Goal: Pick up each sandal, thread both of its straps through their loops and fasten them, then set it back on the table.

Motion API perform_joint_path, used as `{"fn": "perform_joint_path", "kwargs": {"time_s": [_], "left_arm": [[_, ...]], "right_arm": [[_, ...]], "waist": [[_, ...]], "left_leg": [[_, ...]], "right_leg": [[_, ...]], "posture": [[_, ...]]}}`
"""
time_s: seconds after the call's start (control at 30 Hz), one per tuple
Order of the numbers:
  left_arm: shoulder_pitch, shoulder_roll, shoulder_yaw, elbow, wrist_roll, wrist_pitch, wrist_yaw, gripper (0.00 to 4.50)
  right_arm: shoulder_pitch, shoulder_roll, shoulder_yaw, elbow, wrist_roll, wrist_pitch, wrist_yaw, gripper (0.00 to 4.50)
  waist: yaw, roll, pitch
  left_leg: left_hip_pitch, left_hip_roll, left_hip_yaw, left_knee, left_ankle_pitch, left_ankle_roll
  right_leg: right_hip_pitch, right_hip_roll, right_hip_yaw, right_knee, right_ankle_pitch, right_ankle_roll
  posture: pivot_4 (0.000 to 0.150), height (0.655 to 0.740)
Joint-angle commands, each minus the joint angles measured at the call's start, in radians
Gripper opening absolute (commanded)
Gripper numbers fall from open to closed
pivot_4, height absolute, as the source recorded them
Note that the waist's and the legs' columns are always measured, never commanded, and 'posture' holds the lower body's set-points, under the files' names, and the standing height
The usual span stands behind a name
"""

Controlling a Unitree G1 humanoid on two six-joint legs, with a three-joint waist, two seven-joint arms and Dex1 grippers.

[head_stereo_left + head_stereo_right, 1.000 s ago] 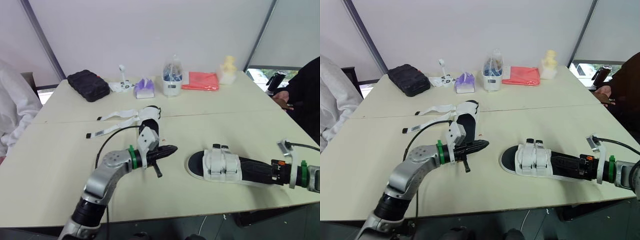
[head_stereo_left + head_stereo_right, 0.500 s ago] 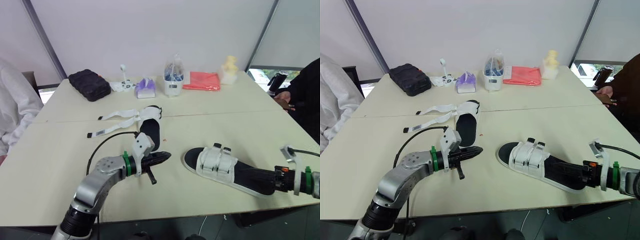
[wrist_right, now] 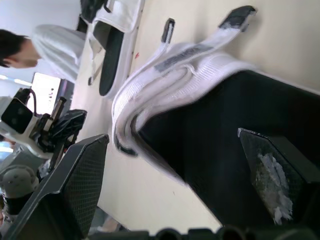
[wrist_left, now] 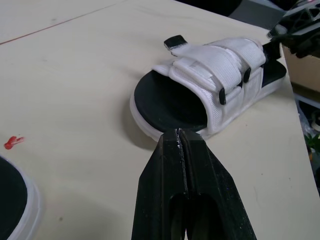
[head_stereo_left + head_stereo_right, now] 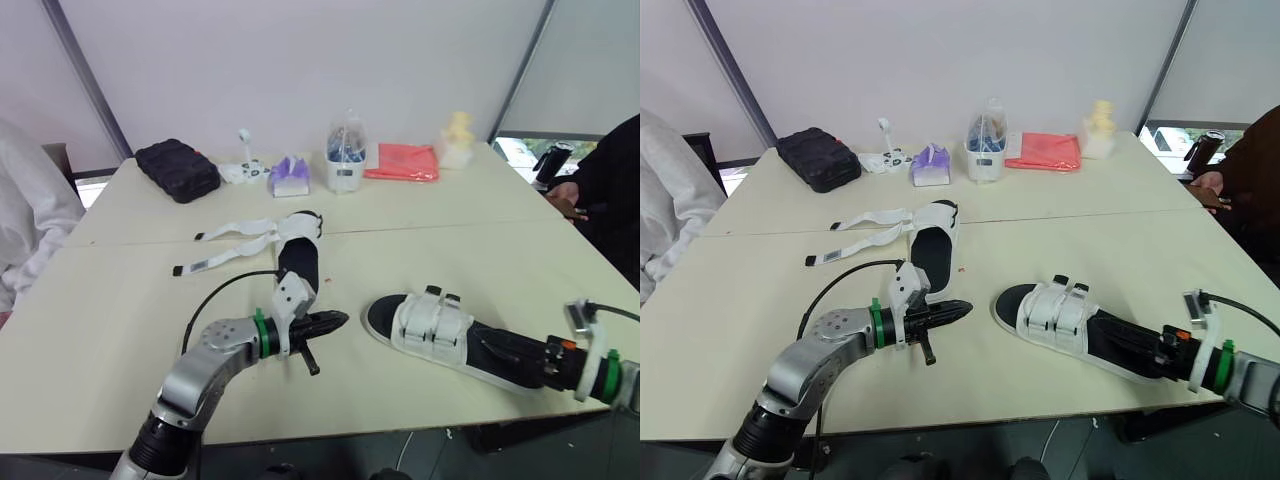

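Jaws first: the left gripper (image 5: 337, 320) is pinched fully together with nothing in it. The right gripper (image 5: 520, 355) is spread wide, with the heel end of the strapped sandal (image 5: 430, 325) sat below its fingers. Whether anything is actually touched there can't be told.

In the head view, that sandal is seen flat on the table (image 5: 450, 230) with both straps folded over, so it looks done tbh. The other sandal (image 5: 298, 255) is found just beyond the left gripper, its loose straps (image 5: 235, 238) trailed out to the robot's left. Further back, a white tub (image 5: 344, 172) is seen with a clear bag of blue bits stuffed in it. What they are can't be made out.

In the left wrist view, the closed tips are pointed at the toe of the strapped sandal.

In the right wrist view, black footbed is seen between the wide fingers (image 3: 80, 185).

Handling guess: light sole, probably a bit bendy, with floppy straps. It's likely best gripped by the sole edge at the heel, with the straps taken near their tips.
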Motion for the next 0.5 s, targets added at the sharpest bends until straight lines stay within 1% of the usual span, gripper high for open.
{"fn": "perform_joint_path", "kwargs": {"time_s": [0.03,0.23,0.33,0.5], "left_arm": [[0.007,0.001,-0.010,-0.029,-0.004,-0.018,0.007,0.00],[0.024,-0.002,-0.008,-0.042,0.001,-0.011,0.042,0.00],[0.032,-0.002,-0.007,-0.047,0.005,-0.013,0.057,0.00],[0.039,0.003,-0.004,-0.049,0.005,-0.015,0.070,0.00]], "right_arm": [[-0.070,0.030,0.065,0.034,-0.012,-0.045,-0.004,4.48],[-0.170,0.086,0.180,0.078,-0.050,-0.095,-0.017,4.48],[-0.198,0.106,0.208,0.094,-0.067,-0.115,-0.034,3.69],[-0.221,0.130,0.188,0.097,-0.030,-0.088,-0.051,1.22]], "waist": [[0.002,0.000,0.000],[0.000,-0.001,0.000],[-0.003,-0.001,0.000],[-0.003,-0.001,0.000]], "left_leg": [[0.001,0.000,0.000,0.000,0.000,0.000],[0.001,0.000,0.000,-0.001,0.000,-0.001],[0.003,0.000,0.000,-0.001,0.001,-0.001],[0.004,0.001,0.000,-0.002,0.001,-0.001]], "right_leg": [[0.000,0.000,0.000,0.000,0.000,0.000],[0.001,0.000,0.000,0.000,0.000,0.000],[0.002,0.000,0.000,0.000,0.000,0.000],[0.002,0.001,0.000,0.001,0.000,-0.001]], "posture": [[0.150,0.7400],[0.150,0.7400],[0.150,0.7400],[0.150,0.7400]]}}
